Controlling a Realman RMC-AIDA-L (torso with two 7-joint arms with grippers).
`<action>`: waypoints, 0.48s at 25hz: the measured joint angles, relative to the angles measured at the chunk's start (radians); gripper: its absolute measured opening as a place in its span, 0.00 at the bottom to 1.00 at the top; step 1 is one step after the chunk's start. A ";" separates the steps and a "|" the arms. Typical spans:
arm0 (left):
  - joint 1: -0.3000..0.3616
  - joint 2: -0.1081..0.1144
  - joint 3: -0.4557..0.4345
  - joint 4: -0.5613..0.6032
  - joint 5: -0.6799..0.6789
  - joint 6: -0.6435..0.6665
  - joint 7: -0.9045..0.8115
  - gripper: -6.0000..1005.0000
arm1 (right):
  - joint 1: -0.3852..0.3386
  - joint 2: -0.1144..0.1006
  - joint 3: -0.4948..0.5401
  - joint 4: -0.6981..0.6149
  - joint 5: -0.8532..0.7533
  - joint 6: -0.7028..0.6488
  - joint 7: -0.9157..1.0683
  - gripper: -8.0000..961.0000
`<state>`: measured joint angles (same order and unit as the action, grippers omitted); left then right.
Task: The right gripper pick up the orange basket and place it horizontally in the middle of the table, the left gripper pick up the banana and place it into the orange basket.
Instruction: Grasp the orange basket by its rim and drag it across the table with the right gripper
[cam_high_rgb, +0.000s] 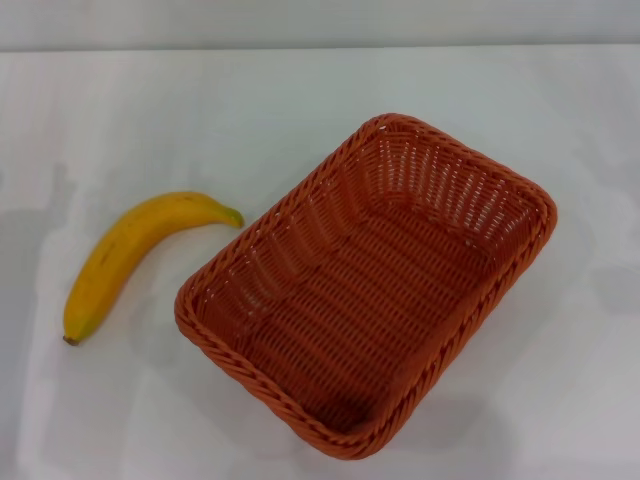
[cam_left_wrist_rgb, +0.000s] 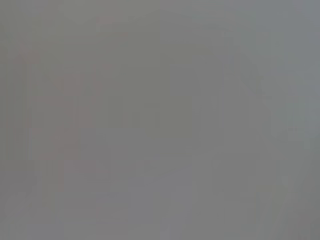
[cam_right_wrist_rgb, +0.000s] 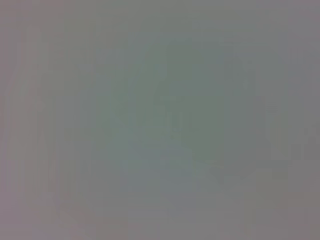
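The orange basket (cam_high_rgb: 366, 286) sits on the white table (cam_high_rgb: 120, 120), right of centre in the head view, turned diagonally with its long side running from near left to far right. Nothing lies inside it. The banana (cam_high_rgb: 130, 255) lies on the table to the basket's left, clear of its rim, with its stem tip pointing toward the basket. Neither the left gripper nor the right gripper appears in the head view. Both wrist views show only a blank grey field, with no fingers and no object.
Bare white tabletop surrounds the banana and the basket on all sides. The table's far edge (cam_high_rgb: 320, 47) meets a pale wall at the top of the head view.
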<state>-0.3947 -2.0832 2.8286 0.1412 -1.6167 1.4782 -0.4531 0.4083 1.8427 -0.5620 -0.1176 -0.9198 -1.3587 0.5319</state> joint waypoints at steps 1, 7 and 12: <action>-0.001 0.000 0.000 0.000 0.000 0.000 0.000 0.89 | 0.000 -0.001 0.000 0.000 -0.001 0.000 0.000 0.90; -0.004 -0.001 0.000 0.000 0.006 0.000 0.000 0.89 | 0.008 -0.010 -0.007 0.009 -0.001 0.000 0.002 0.90; 0.014 -0.001 -0.001 0.001 0.022 0.013 -0.001 0.88 | 0.014 -0.013 -0.009 0.012 -0.004 -0.001 0.007 0.90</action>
<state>-0.3804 -2.0847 2.8275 0.1418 -1.5946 1.4914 -0.4539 0.4225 1.8292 -0.5715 -0.1057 -0.9242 -1.3592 0.5393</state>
